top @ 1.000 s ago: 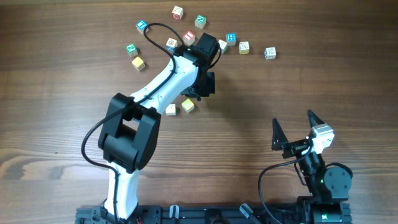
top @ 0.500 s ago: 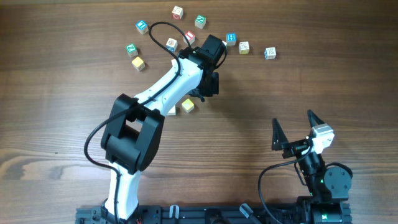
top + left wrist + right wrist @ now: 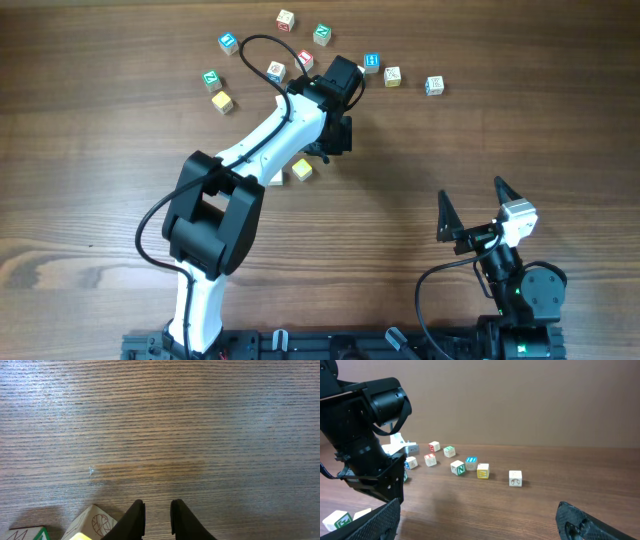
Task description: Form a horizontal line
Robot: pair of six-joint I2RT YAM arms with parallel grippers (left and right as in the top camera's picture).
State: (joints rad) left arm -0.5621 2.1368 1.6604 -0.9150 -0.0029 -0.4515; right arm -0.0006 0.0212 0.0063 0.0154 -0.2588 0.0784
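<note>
We're starting at the left gripper (image 3: 157, 520), which is pointing down at the table (image 3: 160, 420). Its fingers (image 3: 134, 518) are sitting almost together, just a thin slit between them and nothing in it. Just to their left a cream cube (image 3: 94, 522) with a ball drawing is showing at the bottom edge. Beyond it, a green-edged cube (image 3: 26, 534) is peeking in at the corner. Pulling out to the overhead view, the cubes (image 3: 392, 75) are lying loose across the far side of the table. They are sitting apart from each other at odd angles and not making a line. Some are sitting just beside the left arm (image 3: 270, 135). On the near right, the right gripper (image 3: 472, 205) is sitting well apart from all of them. Its two fingers (image 3: 375, 522) are spreading wide and gripping nothing.
</note>
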